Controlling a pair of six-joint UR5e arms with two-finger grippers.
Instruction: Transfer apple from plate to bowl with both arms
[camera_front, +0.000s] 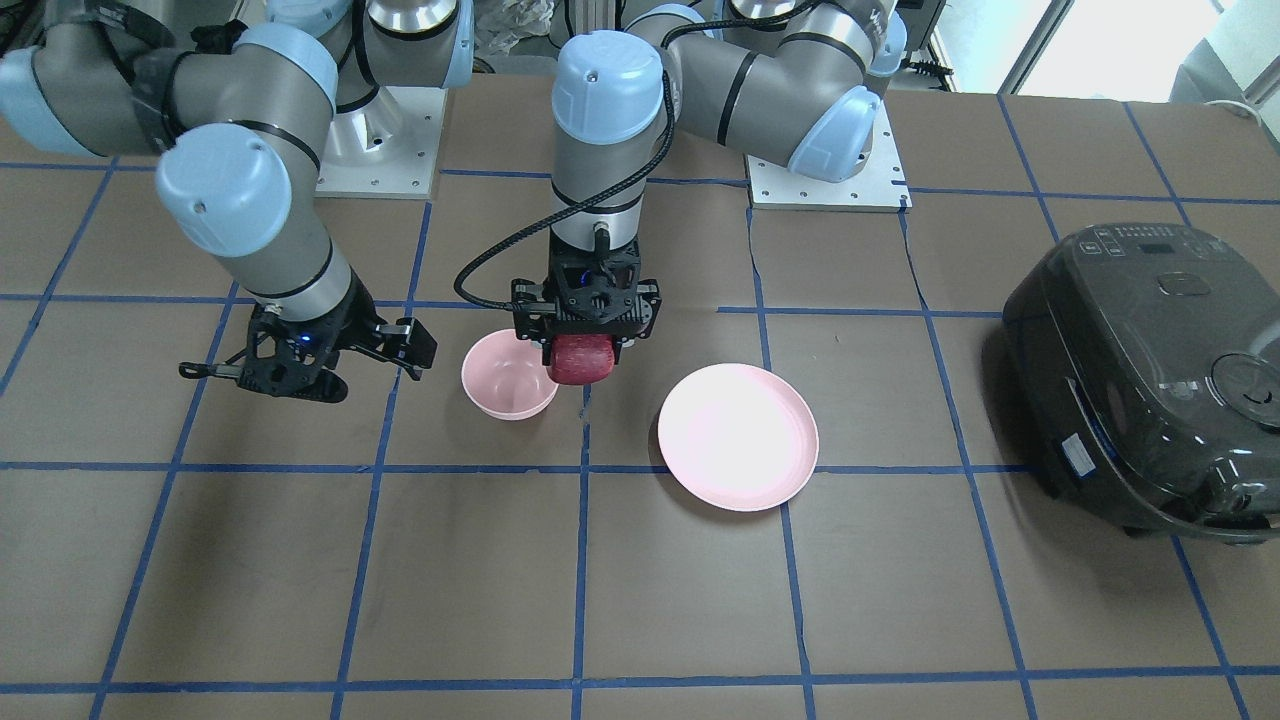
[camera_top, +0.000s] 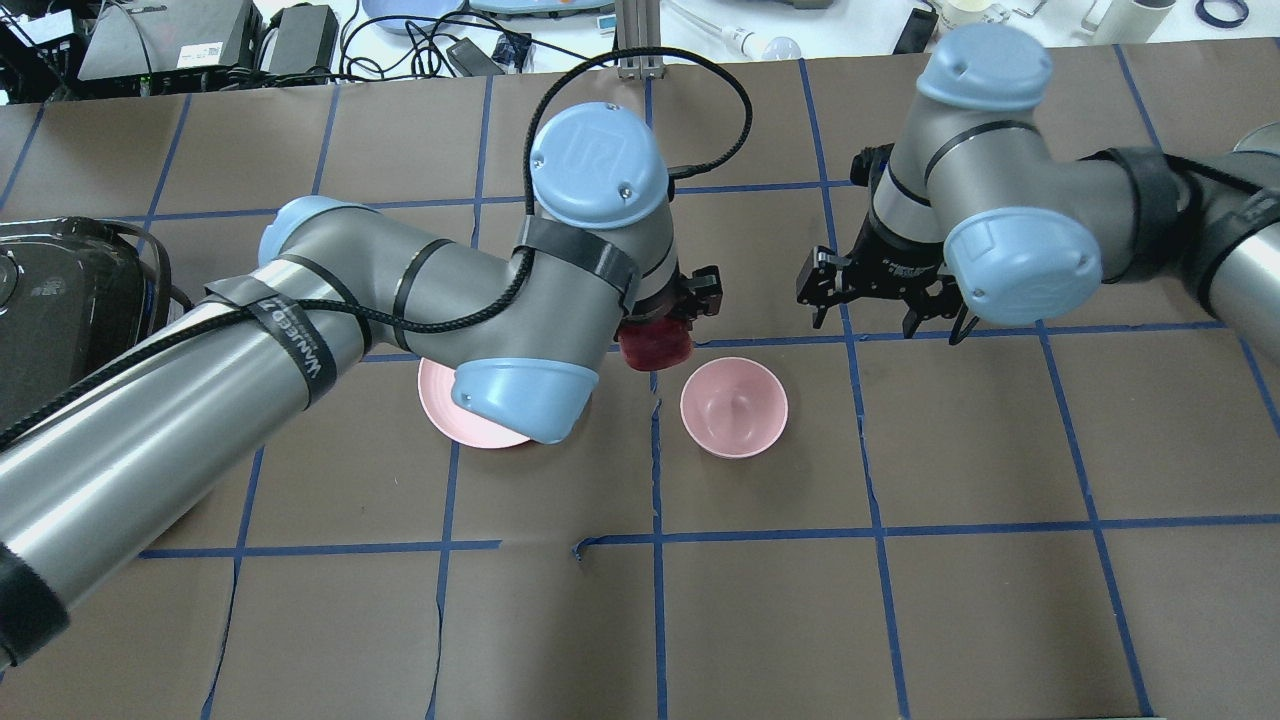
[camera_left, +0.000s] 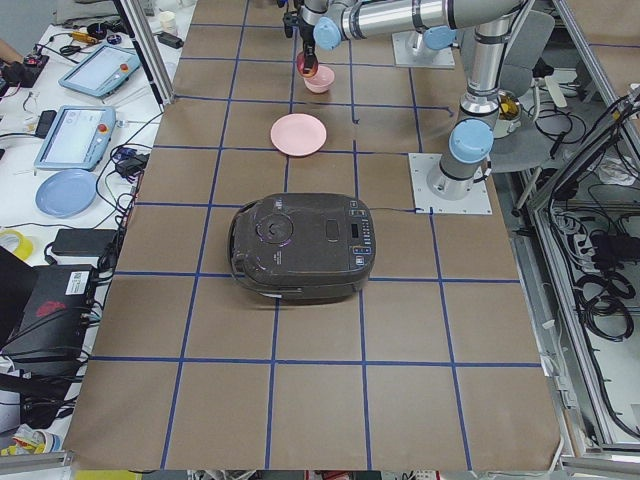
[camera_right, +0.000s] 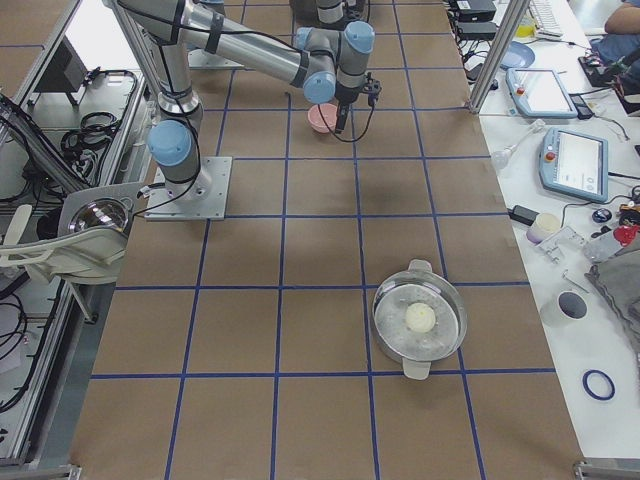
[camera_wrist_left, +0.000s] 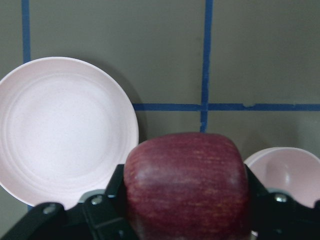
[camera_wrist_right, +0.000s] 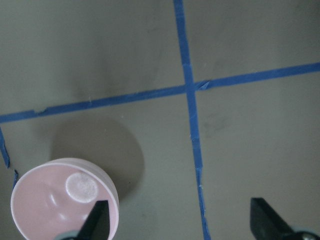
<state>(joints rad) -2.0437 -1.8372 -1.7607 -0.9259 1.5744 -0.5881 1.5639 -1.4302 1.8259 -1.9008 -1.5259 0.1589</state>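
Observation:
My left gripper (camera_front: 584, 345) is shut on the dark-red apple (camera_front: 580, 368) and holds it above the table, between the plate and the bowl and close to the bowl's rim. The apple also shows in the overhead view (camera_top: 655, 345) and fills the lower middle of the left wrist view (camera_wrist_left: 186, 185). The wide pale-pink plate (camera_front: 738, 437) is empty; my left arm partly covers it in the overhead view (camera_top: 440, 405). The small deep pink bowl (camera_front: 508, 375) is empty, as the overhead view (camera_top: 733, 408) also shows. My right gripper (camera_front: 300, 365) is open and empty, hovering beside the bowl on the side away from the plate.
A dark rice cooker (camera_front: 1150, 380) stands on the table's left end, beyond the plate. A steel inner pot (camera_right: 420, 320) with something white in it stands toward the table's right end. The arms' base plates (camera_front: 825, 170) are at the robot's side.

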